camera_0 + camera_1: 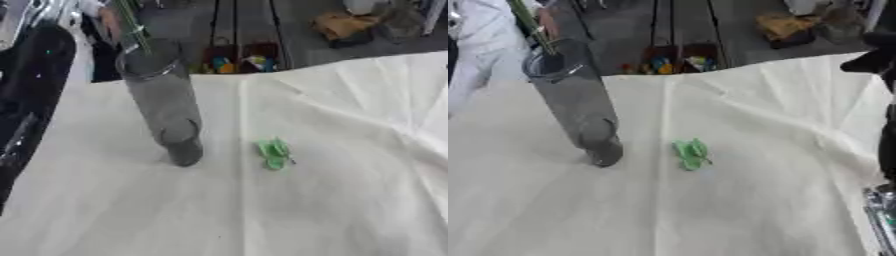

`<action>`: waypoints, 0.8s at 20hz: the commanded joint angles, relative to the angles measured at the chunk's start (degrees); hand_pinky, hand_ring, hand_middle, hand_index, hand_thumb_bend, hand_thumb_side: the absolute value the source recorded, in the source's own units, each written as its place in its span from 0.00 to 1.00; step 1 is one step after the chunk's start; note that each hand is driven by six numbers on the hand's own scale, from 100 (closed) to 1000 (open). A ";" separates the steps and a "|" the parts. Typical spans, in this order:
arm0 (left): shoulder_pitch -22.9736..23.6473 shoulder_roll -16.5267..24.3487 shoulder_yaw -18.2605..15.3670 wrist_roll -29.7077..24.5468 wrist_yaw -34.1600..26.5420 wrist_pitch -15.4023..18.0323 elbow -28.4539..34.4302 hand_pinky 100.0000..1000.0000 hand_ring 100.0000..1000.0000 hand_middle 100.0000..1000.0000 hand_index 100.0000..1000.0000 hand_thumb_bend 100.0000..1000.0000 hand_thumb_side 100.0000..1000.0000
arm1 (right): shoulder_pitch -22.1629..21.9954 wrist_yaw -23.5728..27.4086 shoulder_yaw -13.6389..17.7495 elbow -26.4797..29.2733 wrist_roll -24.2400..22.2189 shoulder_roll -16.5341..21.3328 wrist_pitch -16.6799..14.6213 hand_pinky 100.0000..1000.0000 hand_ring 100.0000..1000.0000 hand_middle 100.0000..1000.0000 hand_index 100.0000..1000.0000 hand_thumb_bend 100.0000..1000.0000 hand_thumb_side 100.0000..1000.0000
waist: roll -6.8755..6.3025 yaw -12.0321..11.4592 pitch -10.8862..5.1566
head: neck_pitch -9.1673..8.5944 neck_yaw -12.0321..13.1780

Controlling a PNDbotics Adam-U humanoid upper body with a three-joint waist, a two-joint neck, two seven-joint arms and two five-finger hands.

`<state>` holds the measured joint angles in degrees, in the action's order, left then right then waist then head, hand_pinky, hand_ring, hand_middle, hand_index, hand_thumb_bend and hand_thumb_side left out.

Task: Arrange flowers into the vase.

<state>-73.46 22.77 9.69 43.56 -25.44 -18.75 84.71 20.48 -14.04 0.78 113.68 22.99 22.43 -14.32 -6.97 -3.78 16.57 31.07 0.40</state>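
- The vase (162,102) stands on the white cloth (262,210), a tall clear grey-tinted glass cylinder, its long axis upright, and from my head camera the mouth appears to tip toward the far edge.
- Several thin green stems rise out of the vase's mouth, running up and away past the top of the view; I cannot see any bloom on them.
- Just to the right of the vase's base lies a small green leafy piece (274,152) flat on the cloth, apart from the glass, its longer side running roughly toward and away from me.
- No label, brand or writing reads on the vase or on the green piece.
- My right arm shows only as a dark shape (881,65) at the right edge, well right of the vase; whether that hand's fingers are apart or together I cannot tell.
- My left arm appears at the left edge of the left eye view.
- Beyond the vase, past the cloth's far edge, sits a dark box with colourful small items (236,60) on the floor.
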 commanded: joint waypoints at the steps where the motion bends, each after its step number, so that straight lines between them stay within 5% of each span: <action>1: -0.71 0.53 -0.15 8.41 0.55 -8.25 1.38 0.00 0.00 0.00 0.00 0.00 0.56 | 0.80 0.53 0.58 0.91 0.29 0.36 0.04 0.58 0.51 0.43 0.71 0.00 0.99 | 0.53 0.12 -1.05 | -0.53 0.22; 16: 0.64 -0.27 0.73 8.41 1.95 -8.78 2.27 0.00 0.00 0.00 0.00 0.00 0.56 | 1.00 0.46 0.55 0.91 0.44 0.26 0.09 0.58 0.51 0.43 0.71 0.00 0.99 | 0.47 0.48 -0.65 | -0.84 0.04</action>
<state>-71.91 21.66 10.61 43.51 -23.92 -18.80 85.94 20.71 -14.04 1.05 113.68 23.26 22.39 -14.16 -6.94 -3.29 16.94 30.72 0.43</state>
